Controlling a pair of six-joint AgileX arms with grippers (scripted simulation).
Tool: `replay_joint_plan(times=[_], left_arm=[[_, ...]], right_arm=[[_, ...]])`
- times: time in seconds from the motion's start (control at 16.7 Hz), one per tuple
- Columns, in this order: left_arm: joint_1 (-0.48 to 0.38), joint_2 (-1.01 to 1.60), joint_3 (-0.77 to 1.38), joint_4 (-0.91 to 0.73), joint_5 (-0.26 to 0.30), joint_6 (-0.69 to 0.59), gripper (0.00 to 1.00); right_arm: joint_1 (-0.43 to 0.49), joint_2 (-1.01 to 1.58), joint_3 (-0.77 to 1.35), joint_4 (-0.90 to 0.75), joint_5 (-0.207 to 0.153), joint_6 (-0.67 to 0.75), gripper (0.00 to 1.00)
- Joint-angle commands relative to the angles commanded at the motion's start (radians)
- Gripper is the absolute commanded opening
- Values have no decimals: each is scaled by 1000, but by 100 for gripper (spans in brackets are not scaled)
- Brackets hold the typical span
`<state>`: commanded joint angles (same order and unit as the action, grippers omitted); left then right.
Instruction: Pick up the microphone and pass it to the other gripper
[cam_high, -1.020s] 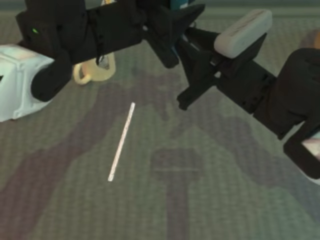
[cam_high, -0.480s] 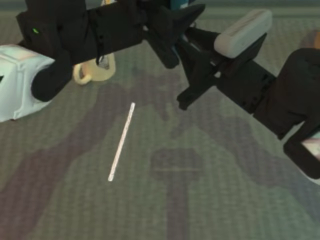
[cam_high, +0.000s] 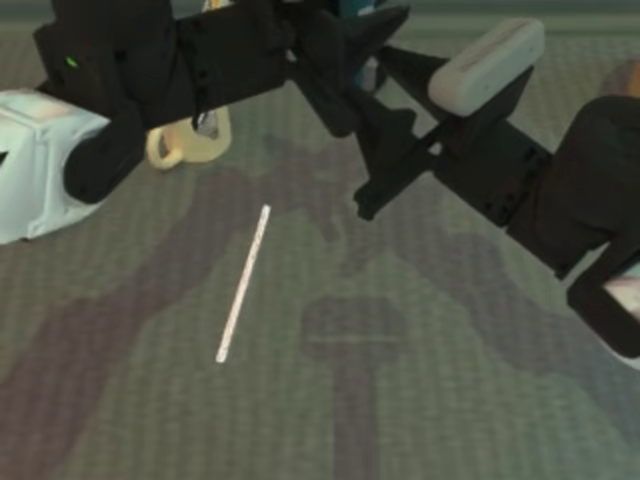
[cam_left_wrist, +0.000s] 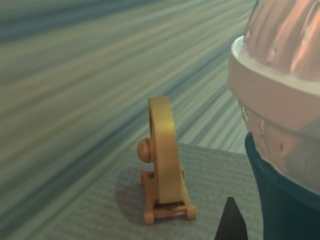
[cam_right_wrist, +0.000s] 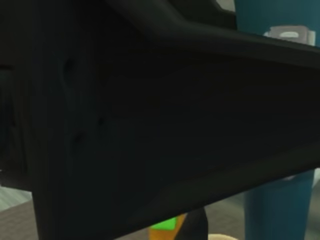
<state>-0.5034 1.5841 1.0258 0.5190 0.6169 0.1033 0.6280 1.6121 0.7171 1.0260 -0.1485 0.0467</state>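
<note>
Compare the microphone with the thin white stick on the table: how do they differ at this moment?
The microphone is up at the far edge where the left gripper and right gripper meet; the white stick lies flat on the table, untouched. The microphone is thick, with a teal handle and pale rounded head; the stick is slim and plain white. Both are elongated.

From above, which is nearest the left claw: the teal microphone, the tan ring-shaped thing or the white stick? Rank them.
From the left gripper at the top centre:
1. Microphone, right at the claw, top edge.
2. White stick, lower down, mid-table.
3. Tan ring, far to its right.
</note>
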Motion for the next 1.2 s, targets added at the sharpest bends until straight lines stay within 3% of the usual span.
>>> replay_joint_plan(times=[0.18,0.24,0.78,1.2], left_arm=[[0,0,0,0,0,0,0],[0,0,0,0,0,0,0],[2,-5,2,-1,-1,3,0],[133,-66,-56,-10,113,8,0]], right_arm=[[0,0,0,0,0,0,98],[0,0,0,0,0,0,100],[-3,2,-6,0,2,-2,100],[-32,-205,-229,11,-35,3,100]])
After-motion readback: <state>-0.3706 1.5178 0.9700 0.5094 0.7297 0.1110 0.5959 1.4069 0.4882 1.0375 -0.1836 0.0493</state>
